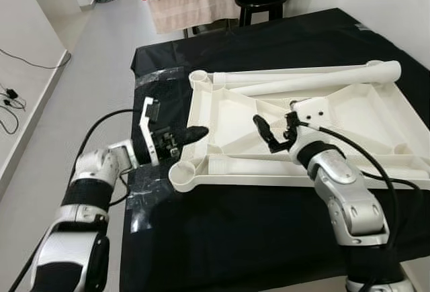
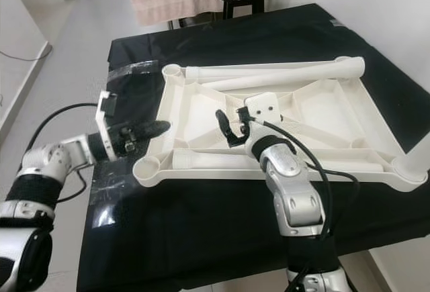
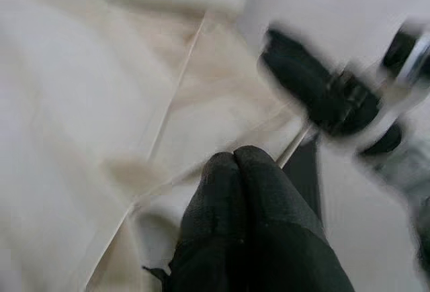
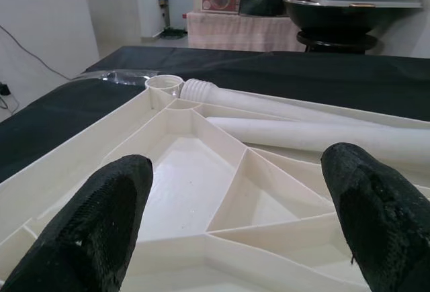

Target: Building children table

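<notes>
Black-draped table (image 1: 235, 238) under upturned white tabletop (image 1: 349, 114), both pincers alongside.

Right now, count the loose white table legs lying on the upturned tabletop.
3. Two legs lie together along the far side of the tabletop: the far leg and the second leg just inside it. A near leg lies along the near edge. Others may be hidden.

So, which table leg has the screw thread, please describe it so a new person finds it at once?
Start at the upturned white tabletop on the black cloth. Along its far edge lie two white legs side by side. The threaded leg is the farther one, its ridged end beside the far-left corner socket; its neighbour shows no thread.
</notes>
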`<state>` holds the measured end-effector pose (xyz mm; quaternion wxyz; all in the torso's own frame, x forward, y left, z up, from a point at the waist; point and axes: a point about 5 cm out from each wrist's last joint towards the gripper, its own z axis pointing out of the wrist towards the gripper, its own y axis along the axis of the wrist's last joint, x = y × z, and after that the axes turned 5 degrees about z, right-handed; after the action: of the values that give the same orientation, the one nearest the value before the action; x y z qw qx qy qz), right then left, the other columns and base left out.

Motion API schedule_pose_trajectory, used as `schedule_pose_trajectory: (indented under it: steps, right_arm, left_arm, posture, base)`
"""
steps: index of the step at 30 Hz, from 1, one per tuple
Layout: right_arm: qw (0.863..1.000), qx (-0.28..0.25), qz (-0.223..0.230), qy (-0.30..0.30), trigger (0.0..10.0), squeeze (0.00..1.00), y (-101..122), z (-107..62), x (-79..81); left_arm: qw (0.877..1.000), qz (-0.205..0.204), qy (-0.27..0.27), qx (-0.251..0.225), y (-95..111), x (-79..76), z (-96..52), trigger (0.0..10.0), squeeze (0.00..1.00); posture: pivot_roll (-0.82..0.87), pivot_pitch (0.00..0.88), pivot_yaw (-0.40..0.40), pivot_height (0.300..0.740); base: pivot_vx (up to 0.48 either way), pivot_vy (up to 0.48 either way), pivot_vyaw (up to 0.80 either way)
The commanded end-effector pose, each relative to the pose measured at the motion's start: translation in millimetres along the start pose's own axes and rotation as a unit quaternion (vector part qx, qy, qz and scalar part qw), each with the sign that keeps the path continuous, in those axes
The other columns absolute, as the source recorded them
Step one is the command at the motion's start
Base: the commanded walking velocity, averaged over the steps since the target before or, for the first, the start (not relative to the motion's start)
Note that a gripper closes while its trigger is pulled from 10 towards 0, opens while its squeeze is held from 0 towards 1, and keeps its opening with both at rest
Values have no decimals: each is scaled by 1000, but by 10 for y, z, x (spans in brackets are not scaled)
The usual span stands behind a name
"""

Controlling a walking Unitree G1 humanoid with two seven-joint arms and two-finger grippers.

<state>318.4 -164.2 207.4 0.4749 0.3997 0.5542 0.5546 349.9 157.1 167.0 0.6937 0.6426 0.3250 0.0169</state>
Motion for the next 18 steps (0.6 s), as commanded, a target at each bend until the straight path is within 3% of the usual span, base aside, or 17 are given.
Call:
schedule_pose_trajectory:
  steps: [1, 2, 3, 5, 7, 13, 16, 18]
  right_arm:
    - [1000, 4, 2, 5, 10000, 0, -8, 4, 20]
    - [1000, 4, 2, 5, 10000, 0, -8, 4, 20]
    - [1000, 4, 0, 3, 10000, 0, -3, 12, -5]
    - [1000, 3, -1, 3, 10000, 0, 0, 15, -12]
    - [1000, 3, -1, 1, 10000, 0, 4, 22, -19]
    - [1000, 2, -2, 2, 10000, 0, 6, 27, -13]
    - [1000, 2, -4, 3, 10000, 0, 8, 30, -8]
    - [1000, 3, -8, 1, 10000, 0, 11, 23, -18]
  left_arm:
    - [998, 14, 41, 53, -90, 59, -95, 10000, 1000]
    - [998, 14, 41, 53, -90, 59, -95, 10000, 1000]
    - [990, 24, 89, 109, -150, 108, -128, 10000, 1000]
    - [988, 27, 98, 117, -140, 105, -122, 10000, 1000]
    - [989, 51, 73, 117, -59, -13, -40, 10000, 1000]
    - [991, 64, 15, 113, 53, -286, 194, 10000, 1000]
    - [992, 59, -6, 108, 75, -365, 313, 10000, 1000]
    - [994, 15, -18, 103, 42, -343, 420, 10000, 1000]
  posture:
    - [-115, 125, 96, 740]
    - [-115, 125, 96, 740]
    - [-99, 124, 95, 740]
    - [-99, 124, 95, 740]
    - [-94, 123, 95, 740]
    - [-101, 120, 96, 740]
    - [-107, 118, 99, 740]
    - [-114, 117, 101, 740]
  base:
    - [0, 0, 0]
    - [0, 0, 0]
    - [0, 0, 0]
    - [0, 0, 0]
    - [0, 0, 0]
    - [0, 0, 0]
    - [0, 0, 0]
    - [0, 0, 0]
